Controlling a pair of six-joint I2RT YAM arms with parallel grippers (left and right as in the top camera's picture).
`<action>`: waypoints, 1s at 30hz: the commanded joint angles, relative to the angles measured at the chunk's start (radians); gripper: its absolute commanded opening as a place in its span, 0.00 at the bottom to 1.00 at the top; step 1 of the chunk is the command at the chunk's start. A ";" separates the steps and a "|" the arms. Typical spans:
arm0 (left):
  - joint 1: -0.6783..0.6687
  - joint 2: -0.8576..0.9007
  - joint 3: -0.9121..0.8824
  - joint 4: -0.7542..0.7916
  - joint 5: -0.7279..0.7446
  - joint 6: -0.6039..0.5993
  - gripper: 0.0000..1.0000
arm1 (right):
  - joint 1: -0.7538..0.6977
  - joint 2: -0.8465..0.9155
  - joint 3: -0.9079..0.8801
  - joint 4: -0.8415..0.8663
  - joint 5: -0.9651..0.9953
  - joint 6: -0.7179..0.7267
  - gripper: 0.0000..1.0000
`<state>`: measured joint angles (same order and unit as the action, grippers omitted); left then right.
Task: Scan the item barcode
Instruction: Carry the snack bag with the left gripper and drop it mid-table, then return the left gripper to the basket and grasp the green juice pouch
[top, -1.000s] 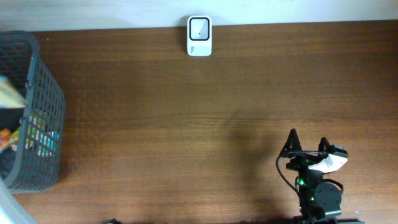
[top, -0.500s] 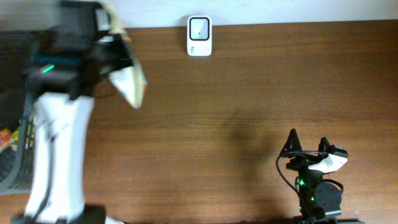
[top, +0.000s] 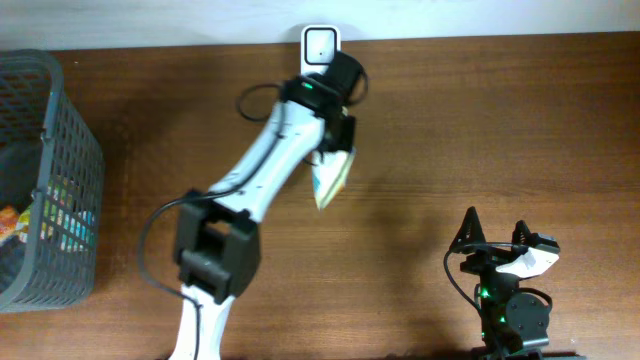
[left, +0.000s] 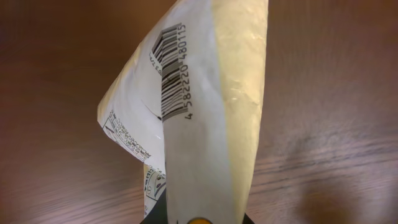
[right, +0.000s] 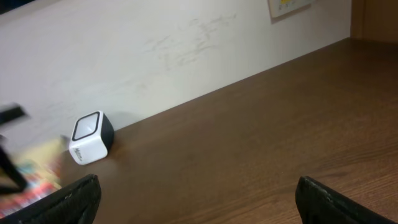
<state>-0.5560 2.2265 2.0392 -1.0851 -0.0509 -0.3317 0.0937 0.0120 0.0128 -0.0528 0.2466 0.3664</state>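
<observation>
The item is a cream and white snack packet, and my left gripper is shut on its top end. It hangs just in front of the white scanner at the table's back edge. In the left wrist view the packet fills the middle and hides the jaws. Its barcode shows on the white face. My right gripper stands open at the front right, far from the packet. In the right wrist view the scanner sits by the wall, and nothing lies between the right gripper's fingers.
A dark mesh basket with several colourful packets stands at the left edge. A pale wall runs along the back of the brown table. My left arm stretches diagonally from the front left to the scanner.
My left arm has swung from the basket at the left across to the back centre with the packet, which now hangs just in front of the scanner. The right arm has not moved.
</observation>
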 joint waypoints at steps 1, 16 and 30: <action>-0.051 0.076 0.003 0.009 0.002 0.016 0.11 | 0.006 -0.006 -0.007 -0.004 0.019 0.002 0.99; 0.003 0.088 0.450 -0.139 -0.133 0.136 0.99 | 0.006 -0.006 -0.007 -0.004 0.019 0.002 0.99; 0.650 -0.106 1.092 -0.603 -0.178 -0.012 0.99 | 0.006 -0.006 -0.007 -0.004 0.019 0.002 0.99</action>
<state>-0.0612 2.1799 3.1241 -1.6627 -0.2096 -0.2646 0.0937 0.0120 0.0128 -0.0528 0.2466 0.3664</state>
